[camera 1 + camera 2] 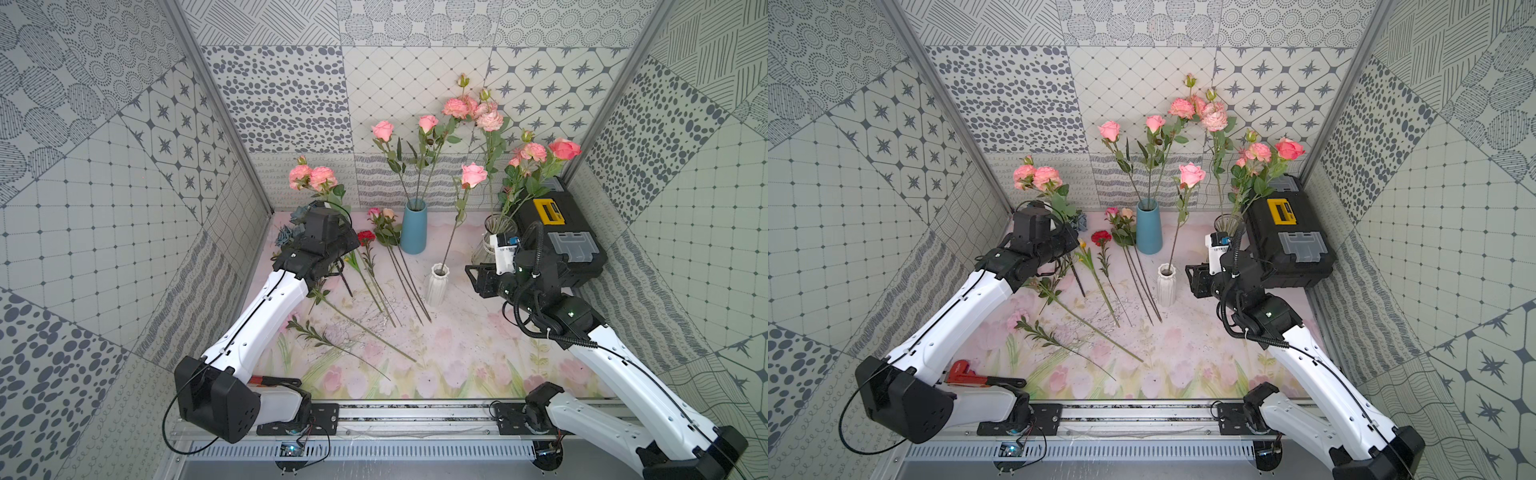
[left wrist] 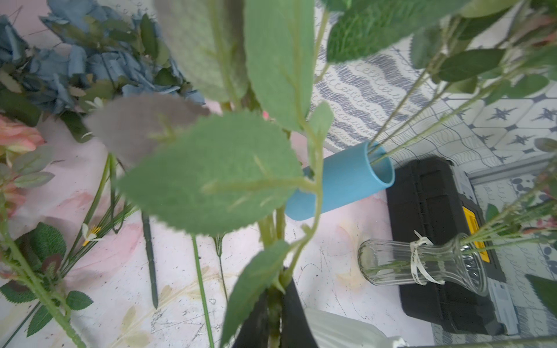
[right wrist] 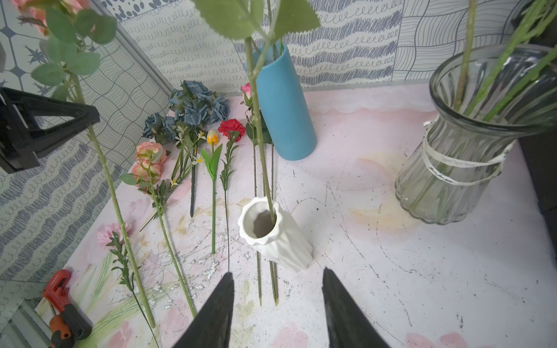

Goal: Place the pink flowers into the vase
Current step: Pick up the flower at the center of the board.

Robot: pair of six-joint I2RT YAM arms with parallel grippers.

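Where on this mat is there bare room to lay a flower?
Bare: the floral mat between white ribbed vase and clear glass vase, and forward to the metal front rail. Crowded: from the blue vase leftward, where loose stems lie side by side.

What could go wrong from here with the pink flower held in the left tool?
Leaves of the held pink flower fill the left wrist view, so the left tool may miss a vase mouth.
Its long stem reaches down among the loose flowers and could drag them.
The white vase is narrow with a tall rose; a knock might tip it.
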